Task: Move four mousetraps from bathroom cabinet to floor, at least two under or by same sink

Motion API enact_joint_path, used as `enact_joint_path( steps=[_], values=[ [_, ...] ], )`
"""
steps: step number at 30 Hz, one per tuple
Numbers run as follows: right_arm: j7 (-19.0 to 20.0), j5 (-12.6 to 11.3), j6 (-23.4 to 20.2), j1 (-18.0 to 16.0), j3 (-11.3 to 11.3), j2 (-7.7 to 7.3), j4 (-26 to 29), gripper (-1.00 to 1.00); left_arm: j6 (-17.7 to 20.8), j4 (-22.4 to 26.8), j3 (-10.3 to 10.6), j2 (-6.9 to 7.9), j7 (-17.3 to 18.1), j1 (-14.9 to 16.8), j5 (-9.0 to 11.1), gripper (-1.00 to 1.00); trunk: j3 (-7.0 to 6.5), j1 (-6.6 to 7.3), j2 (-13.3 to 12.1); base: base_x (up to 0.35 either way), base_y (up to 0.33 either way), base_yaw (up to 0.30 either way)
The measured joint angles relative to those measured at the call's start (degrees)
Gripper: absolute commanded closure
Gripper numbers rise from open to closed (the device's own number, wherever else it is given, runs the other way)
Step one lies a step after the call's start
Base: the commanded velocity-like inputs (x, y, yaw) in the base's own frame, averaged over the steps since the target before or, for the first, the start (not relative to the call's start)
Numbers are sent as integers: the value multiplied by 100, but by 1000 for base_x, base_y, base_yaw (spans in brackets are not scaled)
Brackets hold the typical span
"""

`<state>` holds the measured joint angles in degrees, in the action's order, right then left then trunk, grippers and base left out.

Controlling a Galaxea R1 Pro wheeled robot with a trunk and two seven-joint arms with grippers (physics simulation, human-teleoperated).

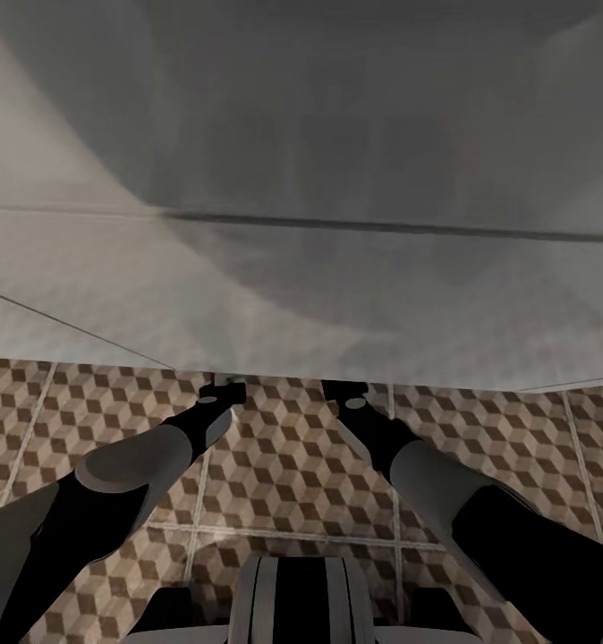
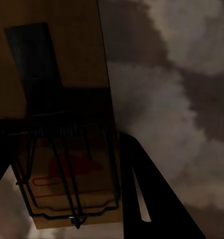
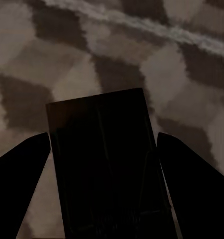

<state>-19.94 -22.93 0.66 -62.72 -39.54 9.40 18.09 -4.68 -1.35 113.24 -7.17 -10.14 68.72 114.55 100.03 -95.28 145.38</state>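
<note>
Mousetrap sits between the left gripper's dark fingers in the left wrist view: tan wooden board, wire spring and bar, faint red print, jaws closed onto its sides so it is held. Beyond it lies blurred brown and pale floor pattern. Second mousetrap shows in the right wrist view as a dark flat rectangle between the right gripper's two black fingers, jaws narrowed around it and holding it; surface detail too dark to read. Under it is the bathroom floor, cube-pattern tile with a pale grout line crossing far of the trap.

Head view: both arms reach forward and down over the bathroom floor, brown, beige and white cubes with pale grout lines. Left gripper and right gripper sit side by side, apart, right at the lower edge of a large pale grey-white surface that covers the upper part of the view; what it is, cannot tell. Traps too small to make out from the head camera. Robot's trunk shows near, centre, between the two arms.
</note>
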Motion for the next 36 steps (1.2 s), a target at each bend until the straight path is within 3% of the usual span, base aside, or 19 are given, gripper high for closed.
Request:
enact_joint_path(
  steps=[4,8,9,13,15,20,28,36],
  values=[
    [-278,-96,-832,-319,29,22,-36,100,700,10,-128,15,-24,249,34,100,-1,-35,0,0,0,0],
    [-319,-128,-1047,-527,58,28,-90,100,1071,-14,-167,10,-24,364,31,100,-1,-48,0,0,0,0],
    [-325,-172,-1087,-635,81,29,-151,100,1122,4,-261,29,-26,398,49,100,0,-49,0,0,0,0],
    [-323,-922,-1141,-808,153,31,-394,100,1331,30,-286,53,-29,467,45,100,1,-50,-1,0,0,0],
    [-323,-1025,-1145,-813,156,32,-412,100,1349,17,-287,47,-28,471,46,100,1,-50,-1,0,0,0],
    [-323,-1100,-1188,-818,150,32,-431,100,1341,26,-305,48,-38,472,48,100,1,-50,-1,0,0,0],
    [-324,-1127,-1712,-818,161,31,-429,100,1377,15,-307,42,-43,483,57,100,1,-51,-1,0,0,0],
    [-324,-1148,-1769,-816,183,35,-424,100,1368,-4,-239,25,-57,517,50,100,2,-51,-1,0,0,0]
  ],
)
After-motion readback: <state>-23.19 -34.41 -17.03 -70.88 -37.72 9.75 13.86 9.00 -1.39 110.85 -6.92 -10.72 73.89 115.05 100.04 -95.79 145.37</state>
